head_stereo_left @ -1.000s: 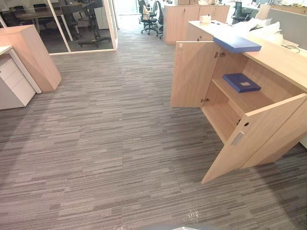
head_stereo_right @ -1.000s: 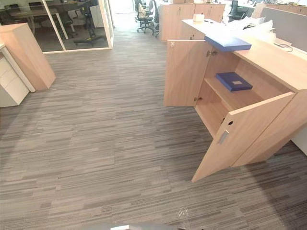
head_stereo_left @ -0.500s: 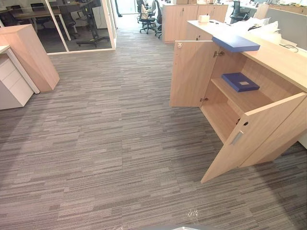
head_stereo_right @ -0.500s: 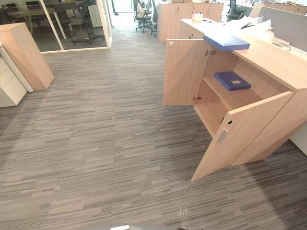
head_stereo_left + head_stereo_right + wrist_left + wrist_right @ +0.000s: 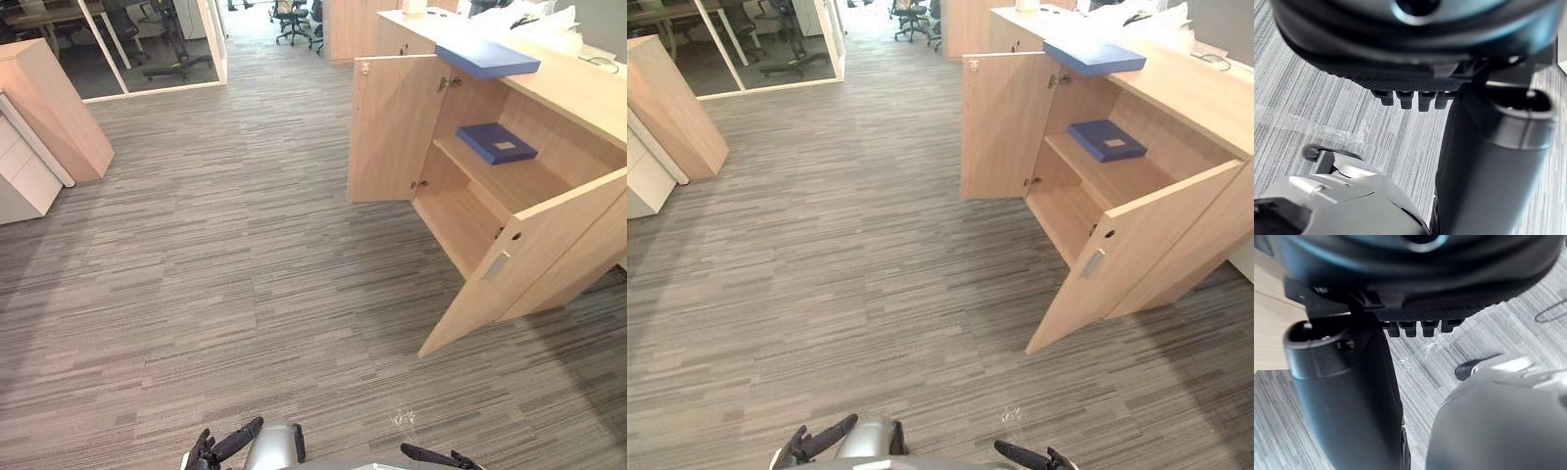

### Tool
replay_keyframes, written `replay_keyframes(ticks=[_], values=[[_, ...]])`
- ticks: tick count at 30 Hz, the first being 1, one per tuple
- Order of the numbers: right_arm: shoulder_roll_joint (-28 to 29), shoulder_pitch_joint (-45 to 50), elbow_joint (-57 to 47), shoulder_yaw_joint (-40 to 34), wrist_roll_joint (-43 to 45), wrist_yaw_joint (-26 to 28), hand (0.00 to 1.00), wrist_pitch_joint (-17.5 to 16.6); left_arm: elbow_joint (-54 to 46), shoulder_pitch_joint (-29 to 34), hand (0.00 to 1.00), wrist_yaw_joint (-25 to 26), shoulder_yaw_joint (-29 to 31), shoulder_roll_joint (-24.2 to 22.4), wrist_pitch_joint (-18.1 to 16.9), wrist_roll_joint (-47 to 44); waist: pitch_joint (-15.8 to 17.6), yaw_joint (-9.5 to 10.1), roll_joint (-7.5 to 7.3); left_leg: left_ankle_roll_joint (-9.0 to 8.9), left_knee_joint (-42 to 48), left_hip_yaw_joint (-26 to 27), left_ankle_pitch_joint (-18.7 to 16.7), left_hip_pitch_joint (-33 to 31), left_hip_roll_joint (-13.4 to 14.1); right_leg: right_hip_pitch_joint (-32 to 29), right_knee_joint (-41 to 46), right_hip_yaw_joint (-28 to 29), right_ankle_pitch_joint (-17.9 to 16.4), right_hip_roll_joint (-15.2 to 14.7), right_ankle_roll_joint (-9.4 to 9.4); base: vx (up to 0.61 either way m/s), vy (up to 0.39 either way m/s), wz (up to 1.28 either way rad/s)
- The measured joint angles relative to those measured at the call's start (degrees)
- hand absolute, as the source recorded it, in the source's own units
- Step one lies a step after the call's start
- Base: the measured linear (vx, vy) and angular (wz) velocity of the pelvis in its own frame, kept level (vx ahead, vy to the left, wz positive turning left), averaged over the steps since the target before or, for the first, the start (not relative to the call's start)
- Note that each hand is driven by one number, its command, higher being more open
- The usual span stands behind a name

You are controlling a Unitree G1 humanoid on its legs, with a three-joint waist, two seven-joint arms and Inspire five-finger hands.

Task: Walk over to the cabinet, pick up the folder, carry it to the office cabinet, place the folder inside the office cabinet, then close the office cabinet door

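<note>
A blue folder [image 5: 487,59] lies flat on top of the light wood office cabinet [image 5: 578,96] at the right. A second blue folder [image 5: 497,143] rests on the shelf inside it. Both cabinet doors stand open: the far door [image 5: 392,127] and the near door [image 5: 509,279], which swings out over the carpet. My left hand [image 5: 220,448] and right hand [image 5: 436,456] hang low at the bottom edge, far from the cabinet. Each is open with relaxed fingers and holds nothing. Carpet lies past the left hand [image 5: 1415,58] and the right hand [image 5: 1415,284] in their wrist views.
Grey striped carpet [image 5: 225,255] stretches between me and the cabinet. A tall wooden unit [image 5: 54,103] and a white drawer unit [image 5: 24,181] stand at the left. A glass partition [image 5: 147,44] and office chairs [image 5: 289,15] are at the back.
The camera has tipped downward, so the whole scene sits higher in the picture. Both hands now show at the bottom edge. The cabinet, doors and folders have not moved.
</note>
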Motion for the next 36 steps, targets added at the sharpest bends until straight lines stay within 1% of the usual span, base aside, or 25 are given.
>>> replay_keyframes(ticks=[3,4,5,6,8,9,11,12,13,14,15,17,18,19,21,23,24,25,26,28,30,31,32,34,36], values=[[0.10,-0.16,-1.00,0.10,2.01,-0.19,1.00,-0.03,-0.01,0.00,1.00,0.14,0.00,-0.15,-0.05,-1.15,-0.11,0.37,0.02,-0.37,-15.25,-2.91,3.95,-0.41,0.18,1.99,-0.06,0.32,-3.32,-4.99,4.99,0.37,0.402,-0.07],[0.56,-0.26,-1.14,0.08,2.78,-0.42,1.00,-0.18,0.11,0.00,1.00,0.32,0.01,-0.38,-0.06,-1.94,-0.39,0.79,-0.32,-2.60,-15.45,-1.13,9.53,-0.08,0.06,3.51,-0.29,0.36,-5.02,-7.59,6.94,0.51,0.604,-0.33],[1.87,-0.64,-0.63,-0.44,3.28,-0.55,1.00,-0.18,0.29,0.09,1.00,0.55,0.15,0.10,-0.09,-2.05,-1.44,1.66,-1.36,-0.92,-11.21,1.92,10.22,-0.76,-0.94,4.63,-0.71,0.82,-5.30,-10.19,6.94,0.53,0.608,-0.41],[3.09,-1.18,-0.48,-0.55,2.62,-0.78,1.00,-0.24,0.46,0.18,1.00,0.69,0.18,0.38,-0.16,-2.06,-2.19,1.95,-2.03,-0.44,-9.24,2.73,8.03,-1.26,-1.69,4.50,-0.03,0.96,-4.92,-11.32,6.38,0.48,0.491,-0.43],[4.08,-1.49,-0.54,-2.75,1.04,-0.65,1.00,-0.58,1.05,0.22,1.00,0.71,0.12,1.43,0.04,-1.87,-4.35,1.75,-3.67,1.79,-6.15,4.73,3.63,-0.52,-4.07,2.67,5.29,0.97,-2.23,-14.21,7.06,0.45,0.395,-0.30],[4.78,-1.82,0.05,-5.32,1.01,-0.24,1.00,-0.66,2.09,0.47,1.00,0.63,0.09,2.25,0.22,-1.80,-5.06,1.68,-4.66,3.20,-6.19,6.64,1.61,2.50,-6.28,1.70,10.57,2.32,-0.57,-16.79,6.54,0.58,0.500,-0.39],[4.63,-2.30,0.51,-8.69,1.05,0.30,1.00,-1.25,3.70,0.97,1.00,0.51,-0.53,3.08,0.46,-1.65,-5.64,1.38,-5.33,5.19,-10.21,8.80,0.21,9.21,-10.14,-4.67,27.02,5.63,5.82,-20.23,1.66,0.47,0.384,-0.31],[4.28,-2.25,-0.06,-9.86,1.05,0.55,1.00,-1.58,4.60,1.18,1.00,0.46,-1.53,3.54,0.54,-1.15,-5.52,0.88,-5.17,6.61,-13.69,9.47,0.12,14.25,-12.62,-9.64,38.65,5.82,13.73,-22.58,-3.72,0.42,0.347,-0.05],[4.15,-2.18,-1.25,-10.21,1.15,0.51,1.00,-2.28,5.13,1.29,1.00,0.39,-2.17,3.98,0.66,-0.75,-5.42,0.20,-5.25,7.11,-17.00,9.31,0.26,18.90,-14.53,-14.26,50.74,3.95,16.15,-24.44,-7.89,0.41,0.318,0.06],[3.87,-2.22,-1.81,-10.02,1.16,0.50,1.00,-2.51,5.51,1.41,1.00,0.34,-2.71,4.15,0.65,-0.66,-5.31,-0.26,-5.05,7.17,-18.85,8.79,0.30,21.46,-15.03,-15.71,55.61,1.51,15.78,-25.06,-8.81,0.38,0.250,0.19],[3.65,-2.33,-2.26,-9.31,1.27,0.47,1.00,-2.70,6.44,1.47,1.00,-0.02,-3.39,4.15,0.67,-0.35,-5.30,-0.94,-4.20,7.17,-21.86,7.65,0.32,25.76,-15.03,-17.55,60.87,-3.60,13.31,-24.78,-8.74,0.35,0.182,0.21],[4.04,-2.39,-3.06,-8.86,1.34,0.49,1.00,-3.32,6.99,1.16,1.00,-0.63,-4.39,4.52,0.70,1.16,-5.58,-1.59,-3.71,7.16,-24.83,6.63,0.32,29.15,-14.51,-20.96,60.52,-8.66,6.97,-22.20,-4.50,0.35,0.119,0.18],[5.12,-2.53,-3.80,-8.93,1.41,0.48,1.00,-3.64,7.05,0.83,1.00,-0.83,-4.93,4.81,0.77,1.67,-4.99,-1.81,-3.64,7.03,-25.78,6.08,0.24,30.70,-14.00,-22.96,56.70,-10.77,2.72,-19.32,-1.81,0.32,-0.013,0.19],[5.83,-3.06,-4.27,-8.92,1.53,0.25,1.00,-3.66,7.05,0.26,1.00,-0.83,-5.30,4.81,0.79,1.68,-3.37,-1.88,-3.44,6.59,-26.13,5.26,-0.01,32.37,-13.35,-23.16,50.19,-13.40,0.15,-16.48,-0.71,0.30,-0.079,0.21],[6.52,-2.54,-4.96,-8.56,2.90,-0.41,1.00,-3.16,6.85,-0.29,1.00,-0.77,-5.40,4.62,0.75,1.39,-1.65,-1.85,-3.33,5.07,-26.20,5.05,-0.95,34.59,-12.55,-23.02,38.71,-18.53,-0.92,-13.72,-0.56,0.31,-0.122,0.18],[7.45,-2.00,-5.55,-7.74,3.81,-0.62,1.00,-2.94,6.24,0.08,1.00,-0.72,-5.21,4.65,0.66,1.33,-1.17,-1.82,-3.96,3.87,-27.43,5.19,-2.45,36.64,-12.63,-22.86,26.27,-22.32,5.14,-11.60,-1.39,0.18,-0.106,0.05],[7.16,-1.80,-5.89,-7.05,3.82,-0.61,1.00,-2.81,6.14,-0.05,1.00,-0.59,-4.87,4.38,0.65,1.32,-0.97,-1.56,-4.32,3.93,-28.16,5.24,-3.85,38.19,-12.39,-22.42,25.03,-24.06,4.33,-10.58,-5.85,0.19,-0.113,-0.24],[6.44,-2.01,-5.83,-6.51,3.70,-0.59,1.00,-2.39,6.22,0.07,1.00,-0.44,-4.73,3.59,0.67,1.46,-1.11,-1.31,-3.11,3.07,-28.13,6.03,-4.56,38.69,-11.08,-21.87,24.63,-24.20,3.13,-9.14,-6.03,0.32,-0.176,-0.34],[5.64,-1.96,-5.88,-6.22,3.30,-0.29,1.00,-2.26,6.21,0.34,1.00,-0.50,-4.27,2.20,0.64,1.69,-1.84,-1.77,-1.10,1.60,-27.90,6.83,-6.08,38.91,-8.02,-21.03,23.25,-25.07,0.85,-5.74,-6.27,0.34,-0.184,-0.29],[5.62,-1.84,-5.75,-6.94,3.32,-0.30,1.00,-2.11,6.25,-0.05,1.00,-0.71,-3.54,1.74,0.68,2.02,-1.90,-1.77,-0.32,0.74,-25.96,6.99,-7.31,39.36,-6.04,-19.91,22.70,-25.70,-1.17,-3.37,-5.85,0.37,-0.206,-0.15],[6.31,-1.24,-4.98,-7.54,3.34,-0.32,1.00,-2.02,6.11,0.03,1.00,-1.00,0.08,1.46,0.76,2.25,-2.03,-1.79,-1.17,0.02,-14.86,6.16,-8.08,36.30,-2.85,-16.81,19.94,-26.29,-2.65,-0.65,-6.00,0.36,-0.236,-0.12],[6.56,-0.37,-5.16,-7.50,3.40,-0.26,1.00,-2.06,5.88,0.11,1.00,-0.97,2.53,1.05,0.89,2.60,-2.35,-1.95,-1.04,-0.28,-1.15,4.77,-7.67,30.60,0.03,-14.35,17.10,-26.57,-2.71,1.43,-6.02,0.34,-0.235,-0.12],[6.44,0.10,-5.66,-8.17,3.66,-0.28,1.00,-2.01,5.39,0.09,1.00,-0.96,4.97,-0.31,1.15,2.35,-2.55,-1.86,-0.14,-0.33,13.19,2.88,-4.13,24.22,3.61,-12.29,14.87,-26.27,-2.71,4.44,-6.07,0.31,-0.214,-0.23],[5.72,0.16,-5.81,-8.64,3.80,-0.29,1.00,-1.95,4.91,1.02,1.00,-0.94,8.71,-2.23,1.85,0.75,-2.70,-1.36,1.68,-0.71,29.73,-0.21,0.13,16.31,7.24,-10.02,13.10,-24.23,-3.33,8.47,-7.02,0.25,-0.086,-0.56],[5.78,-0.06,-5.00,-9.16,3.88,-0.39,1.00,-1.82,4.21,1.42,1.00,-1.50,11.33,-3.54,1.71,-2.52,-2.64,-0.94,1.68,-0.54,35.52,-0.72,-0.59,11.25,7.72,-7.34,11.25,-21.50,-3.95,9.98,-7.46,0.32,0.025,-0.74]])
